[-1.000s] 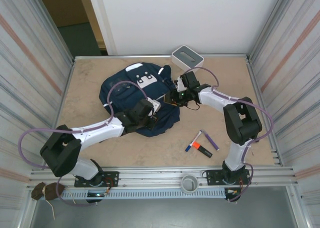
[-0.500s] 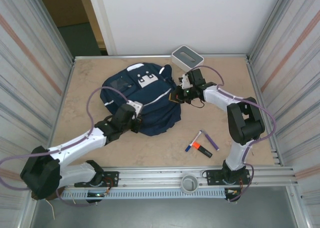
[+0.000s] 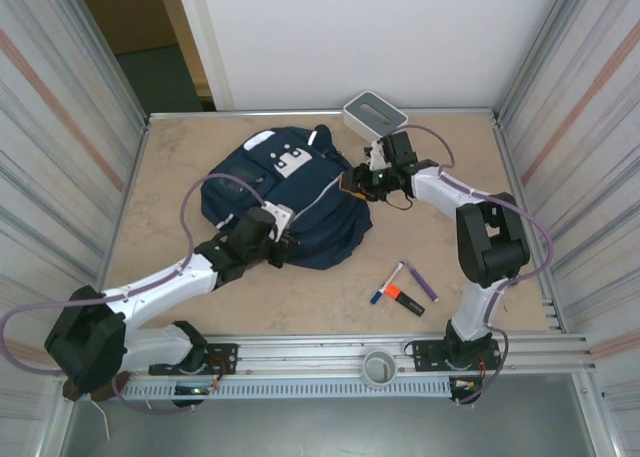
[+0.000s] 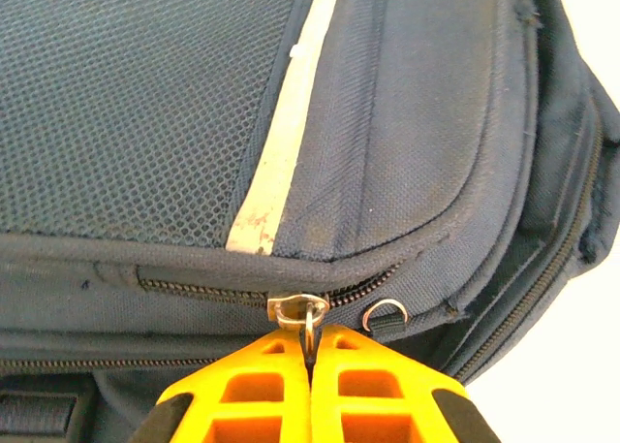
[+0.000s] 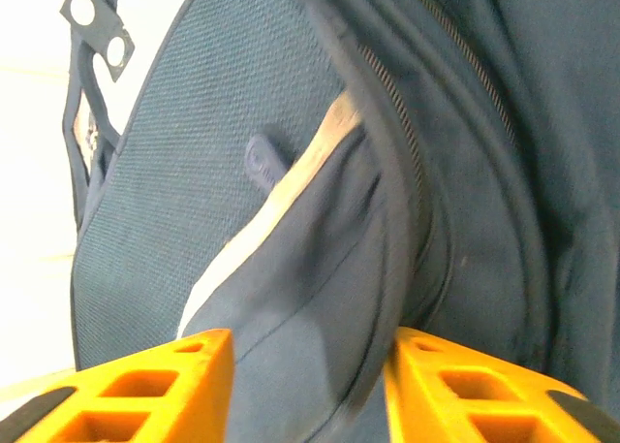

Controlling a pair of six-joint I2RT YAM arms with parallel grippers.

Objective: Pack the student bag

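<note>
The student bag (image 3: 295,192) lies on the table (image 3: 175,157), the left gripper (image 3: 284,241) at its near edge, the right gripper (image 3: 353,185) at its right side.

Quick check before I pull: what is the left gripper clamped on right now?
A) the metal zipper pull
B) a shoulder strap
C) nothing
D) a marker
A: in the left wrist view the left gripper is shut, its fingers pinching the metal zipper pull at the backpack's edge.

Your left gripper (image 4: 310,361) was clamped on a zip pull (image 4: 302,312) (pads touching), your right gripper (image 5: 310,385) stood with jaws parted, elbow raised.
</note>
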